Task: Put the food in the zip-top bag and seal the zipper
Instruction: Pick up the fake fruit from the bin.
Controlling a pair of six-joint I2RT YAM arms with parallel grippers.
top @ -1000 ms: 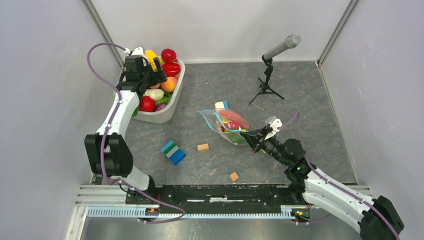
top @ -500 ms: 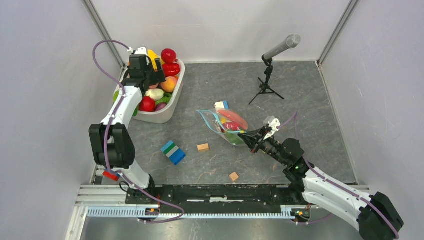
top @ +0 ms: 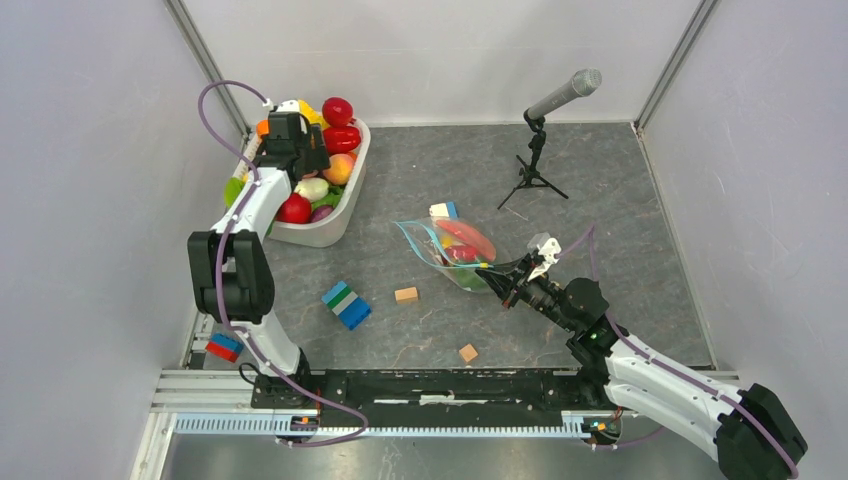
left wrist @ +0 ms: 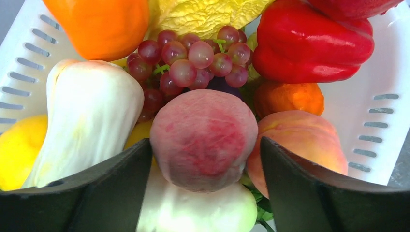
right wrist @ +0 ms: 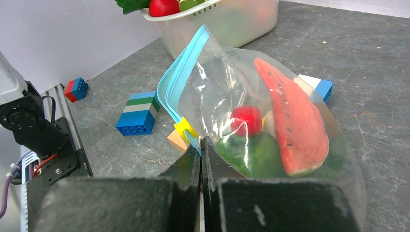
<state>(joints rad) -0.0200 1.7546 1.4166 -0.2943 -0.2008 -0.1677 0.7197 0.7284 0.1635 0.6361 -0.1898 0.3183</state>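
Observation:
The zip-top bag [top: 455,250] lies mid-table holding a watermelon slice [right wrist: 295,125], a small red fruit [right wrist: 246,121] and a green piece [right wrist: 256,154]. Its light-blue zipper [right wrist: 176,82] stands open, with a yellow slider [right wrist: 185,128] at the near end. My right gripper [top: 497,275] is shut on the bag's near corner beside the slider, as the right wrist view shows [right wrist: 201,145]. My left gripper [top: 300,160] hangs over the white tub [top: 330,225], open, its fingers either side of a pink peach [left wrist: 203,137].
The tub wall [left wrist: 377,121] rings a red pepper [left wrist: 309,48], grapes [left wrist: 193,58], an orange fruit [left wrist: 106,24] and a pale vegetable [left wrist: 87,121]. A microphone on a tripod [top: 545,120], a striped block [top: 346,305] and tan cubes [top: 406,294] [top: 468,352] stand around the bag.
My left gripper has moved down a little over the tub. My right gripper still holds the bag and has barely shifted.

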